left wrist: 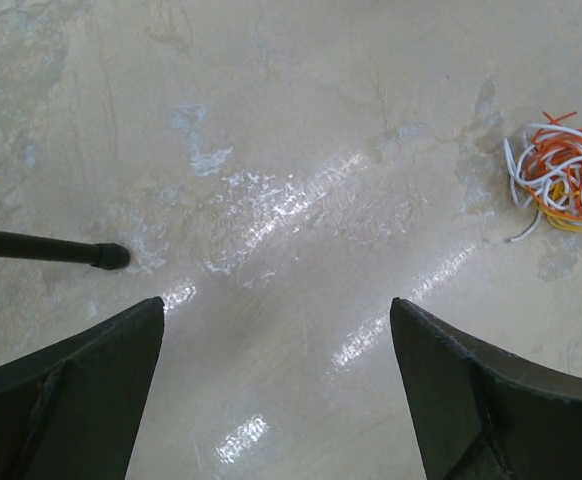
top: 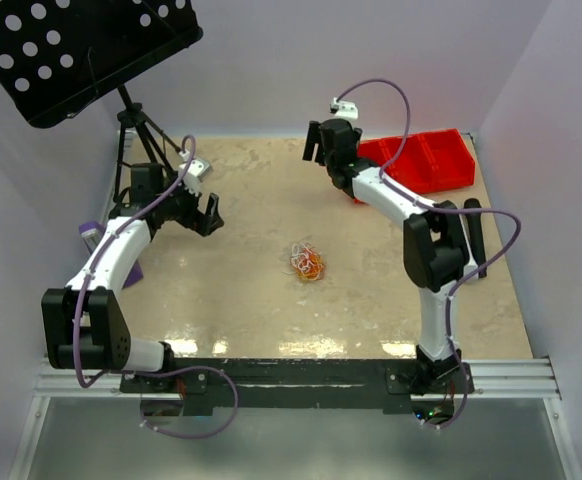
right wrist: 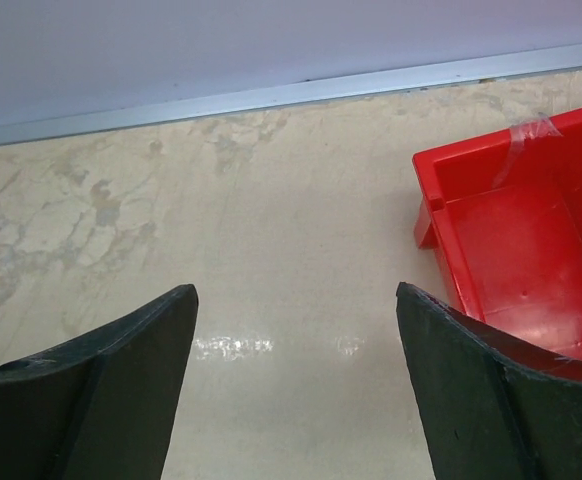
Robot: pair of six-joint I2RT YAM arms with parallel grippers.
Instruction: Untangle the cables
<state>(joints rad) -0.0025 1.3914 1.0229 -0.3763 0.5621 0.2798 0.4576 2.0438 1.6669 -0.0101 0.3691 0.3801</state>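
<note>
Left tool (left wrist: 276, 305), spread wide and empty, has the cables (left wrist: 561, 180) bunched ahead, off to its right; right tool (right wrist: 296, 290), spread too, points away from them.

Orange, white, red and perhaps yellow cables (left wrist: 563, 172) lie on a mottled beige table (top: 241, 270) near a red bin (right wrist: 516, 240).
</note>
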